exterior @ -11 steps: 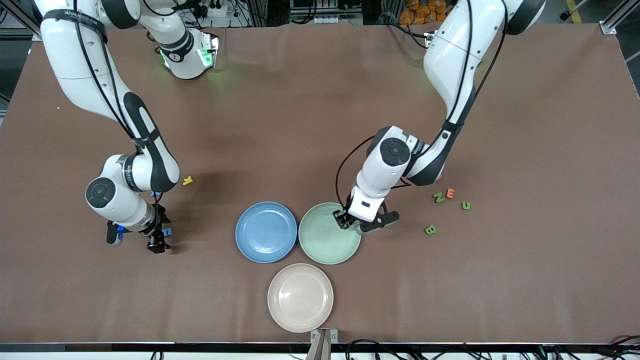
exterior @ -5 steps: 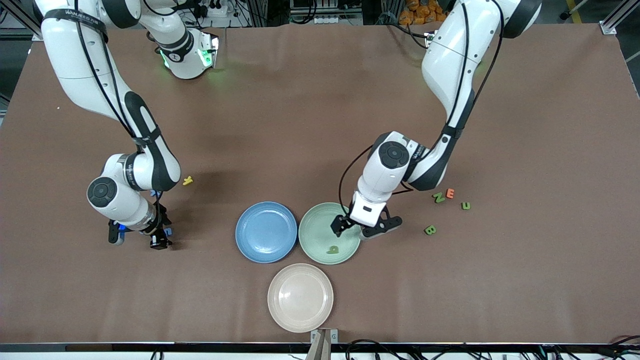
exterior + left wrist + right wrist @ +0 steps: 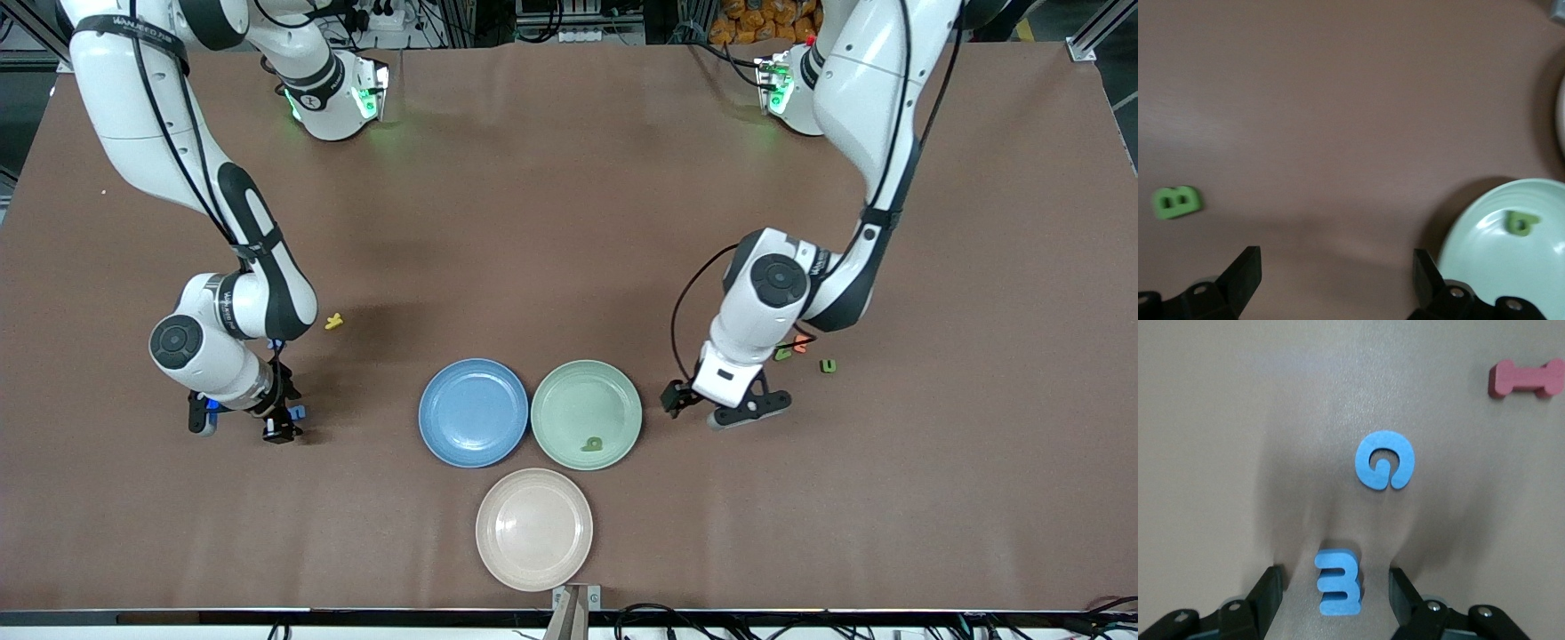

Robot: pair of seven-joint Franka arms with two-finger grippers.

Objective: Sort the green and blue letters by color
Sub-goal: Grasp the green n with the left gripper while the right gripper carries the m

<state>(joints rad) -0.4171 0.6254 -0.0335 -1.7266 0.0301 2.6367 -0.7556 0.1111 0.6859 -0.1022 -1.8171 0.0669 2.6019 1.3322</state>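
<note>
A green p (image 3: 591, 443) (image 3: 1521, 222) lies in the green plate (image 3: 569, 396) (image 3: 1485, 267). My left gripper (image 3: 722, 407) (image 3: 1336, 259) hangs open and empty over bare table between that plate and the green B (image 3: 1177, 202). A green N (image 3: 782, 353), partly covered by the left arm, and a green u (image 3: 828, 365) lie toward the left arm's end. My right gripper (image 3: 240, 428) (image 3: 1336, 575) is low at the table, open, its fingers on either side of a blue E (image 3: 1338, 582) with a gap at each side. A blue G (image 3: 1384, 459) lies just past the E. The blue plate (image 3: 473, 412) holds nothing.
A beige plate (image 3: 533, 529) sits nearest the front camera. An orange letter (image 3: 801, 346) lies beside the N, a yellow letter (image 3: 333, 322) near the right arm, and a dark red letter (image 3: 1527, 378) past the G.
The left gripper opened, the green p dropped into the green plate, and the gripper moved off toward the B. The right gripper's fingers drew in around the blue E.
</note>
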